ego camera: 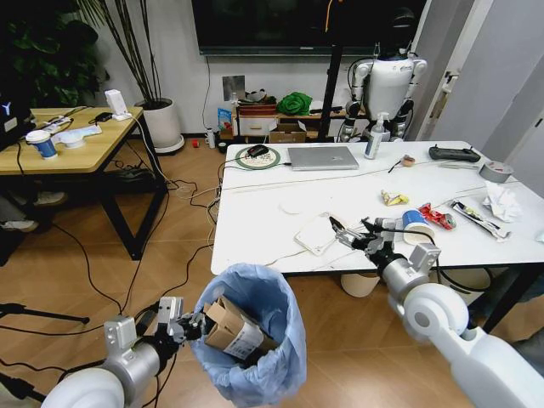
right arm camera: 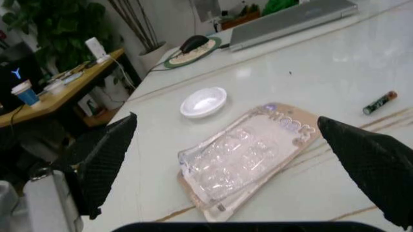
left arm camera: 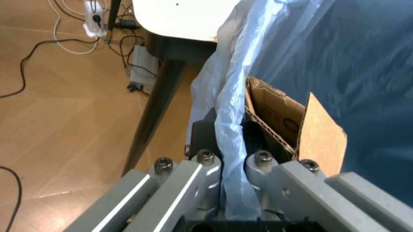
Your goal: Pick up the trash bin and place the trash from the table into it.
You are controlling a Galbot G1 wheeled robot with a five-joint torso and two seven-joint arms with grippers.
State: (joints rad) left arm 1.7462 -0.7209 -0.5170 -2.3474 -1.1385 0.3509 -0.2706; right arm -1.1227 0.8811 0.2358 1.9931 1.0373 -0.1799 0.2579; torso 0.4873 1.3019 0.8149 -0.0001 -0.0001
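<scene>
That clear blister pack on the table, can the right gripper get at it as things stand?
Probably yes. The right gripper hangs open just above the blister pack, fingers spread to either side, with bare table around it. The lid and battery lie apart, and the left gripper is down at the bin.

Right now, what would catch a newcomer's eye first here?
The round trash bin with baggy light-blue plastic liner, held below the white veined table's near edge by the left gripper clamped on its rim, a brown cardboard packet inside. Above the table, the open right gripper hovers over a clear plastic blister pack.
</scene>
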